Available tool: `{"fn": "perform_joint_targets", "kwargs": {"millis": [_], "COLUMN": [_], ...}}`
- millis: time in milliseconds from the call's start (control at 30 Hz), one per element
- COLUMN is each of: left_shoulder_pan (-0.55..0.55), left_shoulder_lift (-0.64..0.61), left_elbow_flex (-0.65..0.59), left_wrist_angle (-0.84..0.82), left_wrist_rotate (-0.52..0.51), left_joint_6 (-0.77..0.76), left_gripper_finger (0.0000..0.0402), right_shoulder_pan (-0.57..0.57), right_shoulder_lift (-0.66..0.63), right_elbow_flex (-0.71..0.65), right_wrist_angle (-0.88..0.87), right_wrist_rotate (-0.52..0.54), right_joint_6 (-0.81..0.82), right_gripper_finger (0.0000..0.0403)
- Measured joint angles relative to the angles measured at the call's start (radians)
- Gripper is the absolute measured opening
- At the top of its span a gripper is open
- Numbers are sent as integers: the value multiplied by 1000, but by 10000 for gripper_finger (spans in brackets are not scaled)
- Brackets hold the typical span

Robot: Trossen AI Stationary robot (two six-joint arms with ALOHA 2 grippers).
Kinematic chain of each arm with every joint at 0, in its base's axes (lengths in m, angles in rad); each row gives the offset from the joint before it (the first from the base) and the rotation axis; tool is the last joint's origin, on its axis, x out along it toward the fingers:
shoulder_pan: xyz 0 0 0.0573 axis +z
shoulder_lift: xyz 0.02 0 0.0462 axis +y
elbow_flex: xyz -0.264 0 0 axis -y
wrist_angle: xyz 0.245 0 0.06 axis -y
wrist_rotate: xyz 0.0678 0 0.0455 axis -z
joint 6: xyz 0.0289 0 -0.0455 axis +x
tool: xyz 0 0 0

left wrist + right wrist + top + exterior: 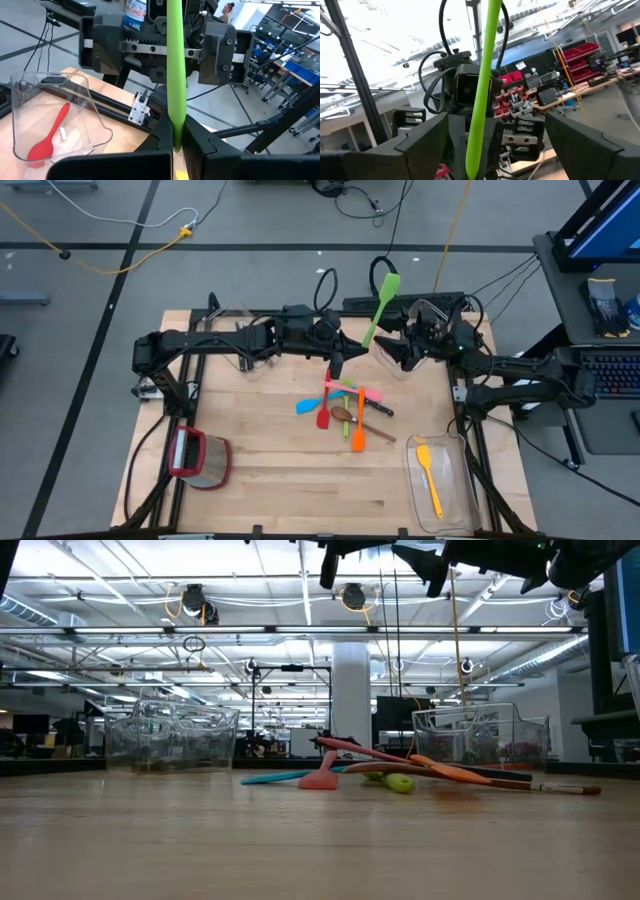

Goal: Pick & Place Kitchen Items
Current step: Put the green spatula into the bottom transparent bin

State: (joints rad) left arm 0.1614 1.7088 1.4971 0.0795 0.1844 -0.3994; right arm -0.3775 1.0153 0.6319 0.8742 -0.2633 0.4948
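My left gripper (360,345) is shut on a green spatula (380,305), high above the table's far middle. The spatula's head (388,285) is up and points toward the far edge. My right gripper (388,352) faces it from the right, open. Its two fingers (425,140) stand on either side of the green handle (482,90) without touching it. Several more kitchen items, pink, blue, red, orange and green, lie in a pile (345,412) on the table's middle, also visible in the low view (400,772). My left gripper pinches the lower end of the green spatula's handle (175,125) between its two fingers. The fingers come about level from the table's left and lie across the handle. The spatula stands up from the fingers, head uppermost, lifted clear of the table.
A clear bin (440,480) at the near right holds a yellow-orange spatula. A red-rimmed clear container (200,458) lies at the near left. Clear bins stand at the far left (240,345) and far right (55,115); the far right one holds a red spoon (47,137).
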Motion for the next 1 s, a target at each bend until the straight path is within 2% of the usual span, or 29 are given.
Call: {"fn": "perform_joint_targets", "kwargs": {"millis": [333,567,1000], "left_shoulder_pan": [-30,-46,-45], "left_shoulder_lift": [0,46,65], "left_elbow_flex": [0,0,-1], "left_wrist_angle": [0,22,80], "left_wrist_rotate": [-4,-12,-12], "left_joint_6": [-7,-39,-60], "left_gripper_finger": [6,6,6], "right_shoulder_pan": [0,0,0], "right_shoulder_lift": [34,34,34], "right_elbow_flex": [0,0,0], "right_wrist_angle": [42,56,49], "right_wrist_rotate": [-5,-20,-61], "right_joint_6": [18,19,77], "right_gripper_finger": [323,307,236]}}
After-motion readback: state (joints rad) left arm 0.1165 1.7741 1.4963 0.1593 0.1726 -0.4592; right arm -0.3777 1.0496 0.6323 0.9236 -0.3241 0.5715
